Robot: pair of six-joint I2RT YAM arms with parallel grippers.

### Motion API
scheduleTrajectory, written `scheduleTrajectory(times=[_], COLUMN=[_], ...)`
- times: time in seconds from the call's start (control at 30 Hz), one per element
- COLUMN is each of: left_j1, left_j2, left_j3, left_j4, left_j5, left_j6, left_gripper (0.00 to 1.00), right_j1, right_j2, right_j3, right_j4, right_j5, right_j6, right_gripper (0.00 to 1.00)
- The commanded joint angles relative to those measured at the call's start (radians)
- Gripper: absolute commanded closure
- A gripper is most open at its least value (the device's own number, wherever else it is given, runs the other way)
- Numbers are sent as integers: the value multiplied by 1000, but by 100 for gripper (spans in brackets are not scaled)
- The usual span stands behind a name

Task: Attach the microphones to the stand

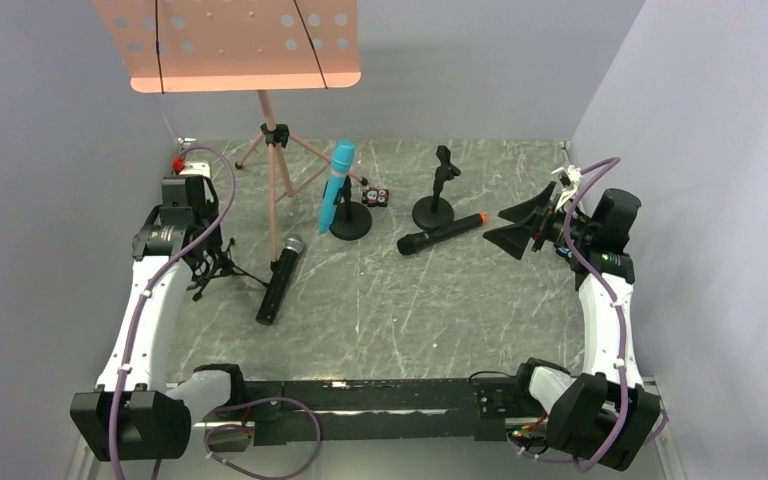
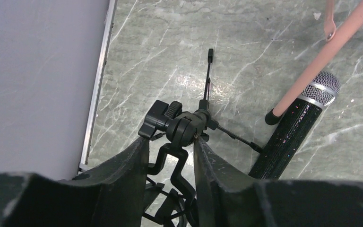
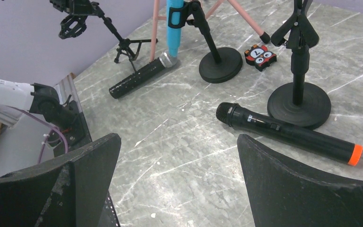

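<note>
A small black tripod stand stands at the far left. My left gripper is closing on its swivel joint, a finger on each side. The black microphone with a silver mesh head lies flat just right of it. The blue microphone sits clipped in a round-base stand. A second round-base stand has nothing in its clip. The black microphone with an orange end lies beside that base. My right gripper hangs open to its right, holding nothing.
A pink music stand rises at the back left; one leg ends next to the silver-headed microphone. A small red and black toy lies between the two round bases. Grey walls close in on the left, back and right.
</note>
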Motion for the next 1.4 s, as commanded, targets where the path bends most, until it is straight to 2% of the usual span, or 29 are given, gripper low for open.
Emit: scheduleTrajectory(times=[0.0,0.1,0.13,0.23,0.4,0.53,0.67,0.8,0.9,1.07,1.37], left_j1=[6,5,6,5,7,9,10,13,12,13,13], left_j2=[28,45,46,43,46,67,71,61,26,-35,-44], left_j3=[12,17,16,19,18,21,23,39,50,76,101], left_j4=[-7,-12,-10,-12,-8,-4,8,7,22,40,17], left_j5=[76,71,71,72,84,100,93,80,63,61,76], left_j6=[29,31,31,32,37,35,39,44,44,92,107], left_gripper=[63,74,74,73,61,62,73,93,99,100,100], right_j1=[4,4,3,3,3,3,3,4,3,3,3], right_j2=[-1,-1,-2,-2,1,0,1,3,4,3,4], right_j3=[6,6,6,6,8,8,9,9,9,9,9], right_j4=[16,15,14,13,14,12,9,9,8,8,7], right_j5=[-2,-2,-2,-2,-2,-1,0,-1,-1,0,2], right_j6=[-20,-20,-20,-20,-20,-20,-20,-20,-20,-20,-20], right_gripper=[0,0,0,0,0,0,0,0,0,0,0])
